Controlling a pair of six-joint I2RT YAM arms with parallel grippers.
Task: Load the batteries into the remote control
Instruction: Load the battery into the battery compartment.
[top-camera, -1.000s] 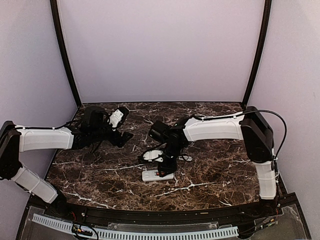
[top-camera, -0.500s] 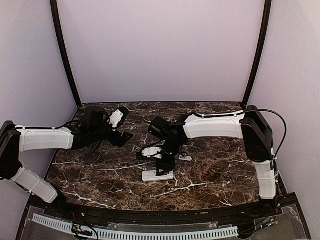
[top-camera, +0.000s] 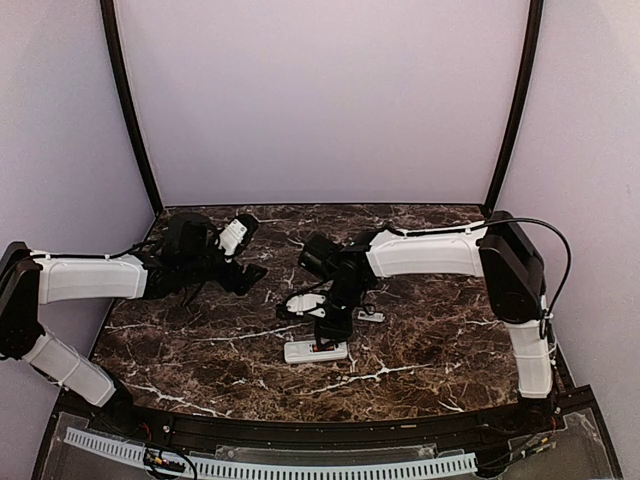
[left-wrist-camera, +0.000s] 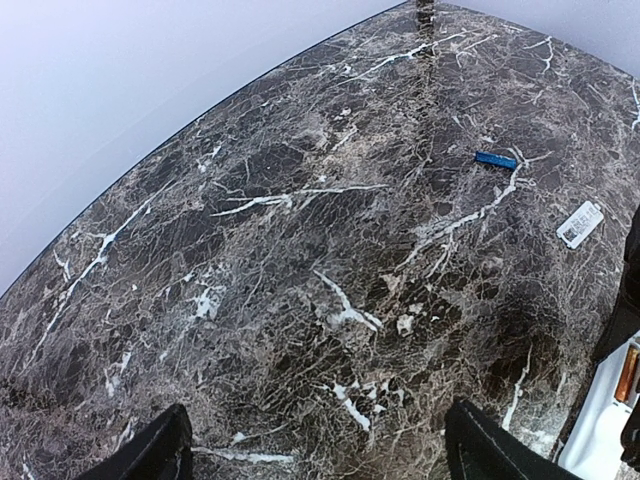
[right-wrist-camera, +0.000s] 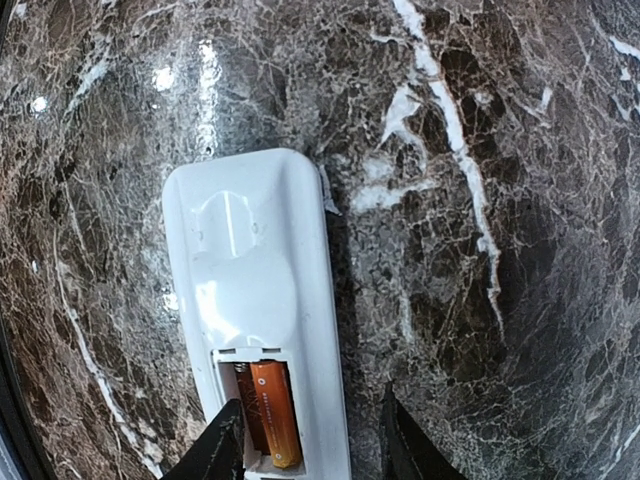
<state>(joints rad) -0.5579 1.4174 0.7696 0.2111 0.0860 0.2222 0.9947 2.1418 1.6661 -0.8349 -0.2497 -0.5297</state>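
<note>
The right gripper (right-wrist-camera: 310, 425) hangs over the tail end of the remote control (right-wrist-camera: 245, 260). Its fingers are parted with nothing clasped between them: one sits above the open bay, the other just off the remote's edge. The remote lies back-up on the marble table (right-wrist-camera: 480, 150), its long axis running straight away from those fingers. In the bay the orange battery (right-wrist-camera: 275, 415) lies seated lengthwise. The slot beside it looks unfilled (a finger hides part of it, so this is a judgement).

The coming move turns on the blue battery (left-wrist-camera: 495, 159). It lies loose on the marble, well apart from the remote and past the small white cover piece (left-wrist-camera: 580, 223). The left gripper (left-wrist-camera: 320, 455) is spread wide and empty. In its wrist view the cell is ahead and off to the right, with its long axis crosswise to that line of approach, so these jaws would probably need a wrist turn to close across it. The overhead view does not show the cell, so which arm is nearer cannot be told.
</note>
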